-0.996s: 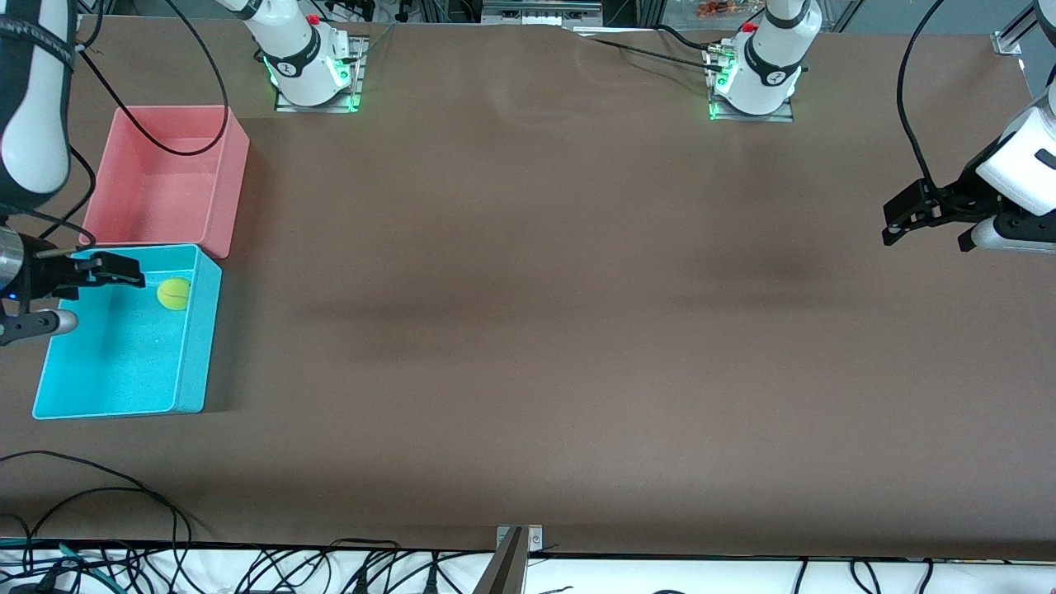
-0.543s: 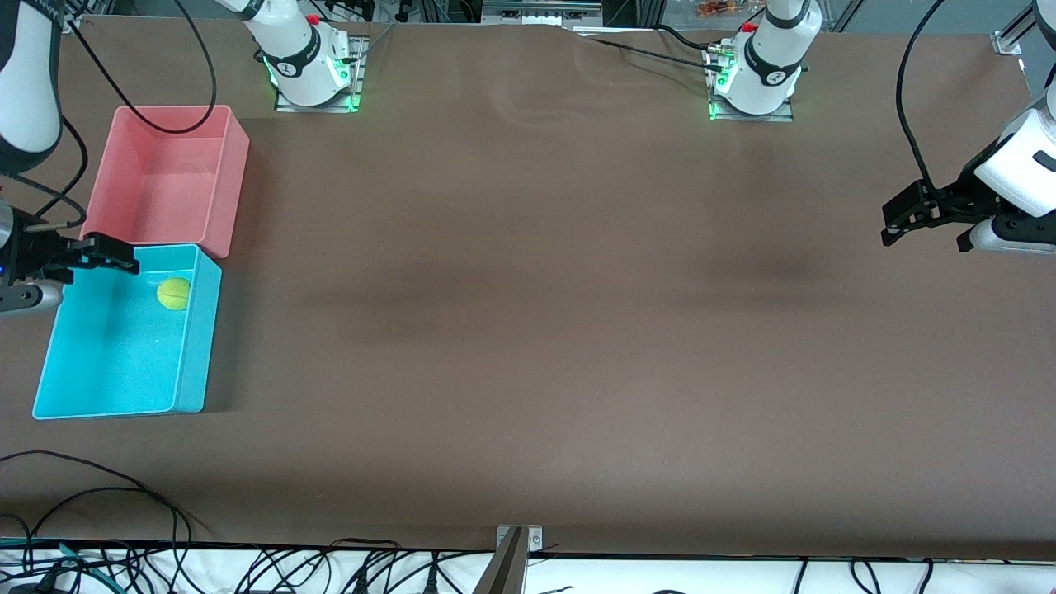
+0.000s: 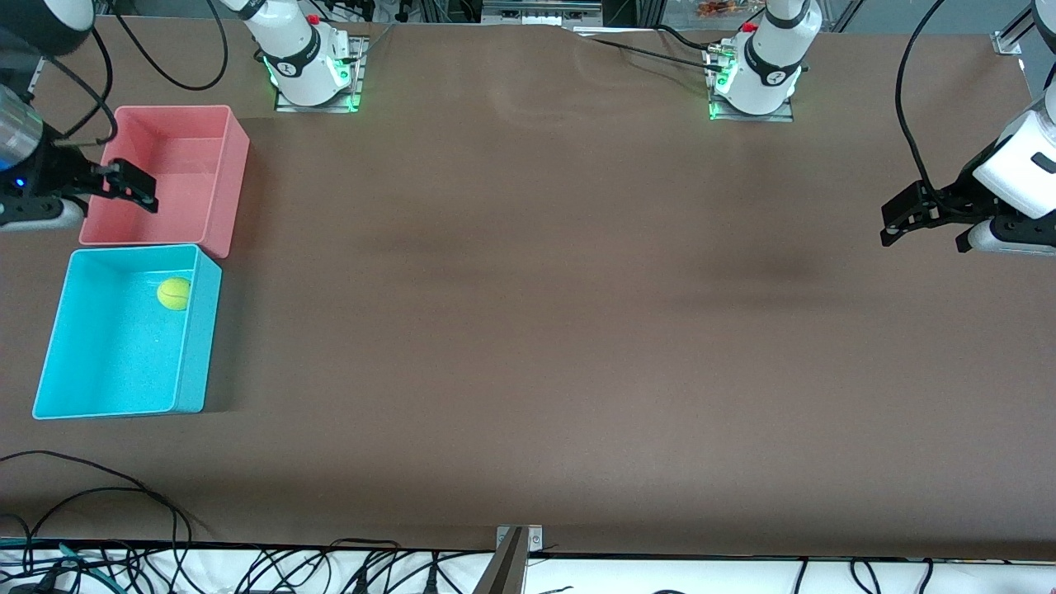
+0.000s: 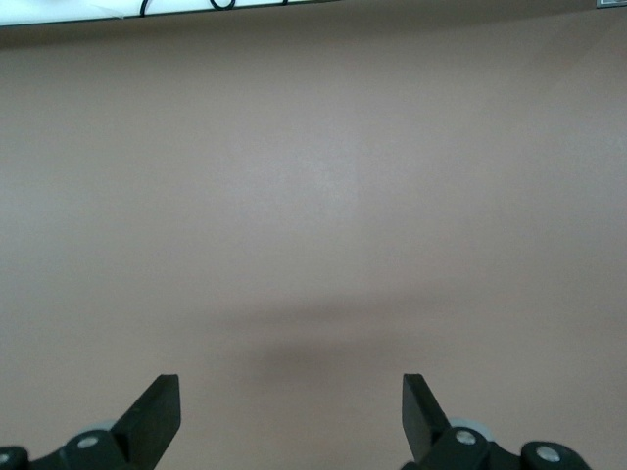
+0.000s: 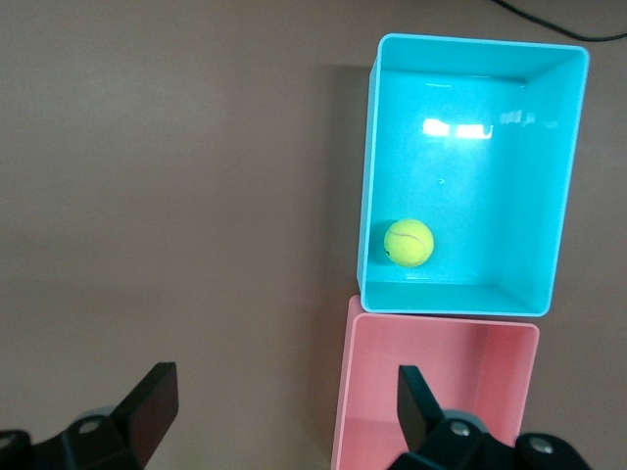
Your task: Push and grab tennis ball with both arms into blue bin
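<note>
The yellow-green tennis ball [image 3: 174,294] [image 5: 409,243] lies inside the blue bin [image 3: 115,363] [image 5: 529,176], in the corner next to the pink bin and toward the left arm's end. My right gripper [image 3: 124,188] [image 5: 284,392] hangs open and empty over the pink bin's wall, clear of the ball. My left gripper [image 3: 924,235] [image 4: 286,392] waits open over bare table at the left arm's end, with nothing between its fingers.
A pink bin [image 3: 206,132] [image 5: 441,392] stands against the blue bin, farther from the front camera. Black cables [image 3: 99,495] lie along the table's near edge. Brown tabletop [image 3: 536,313] stretches between the bins and the left gripper.
My right gripper has moved away from the blue bin to over the pink bin, still open. The ball has stayed in the blue bin. The left arm has not moved.
</note>
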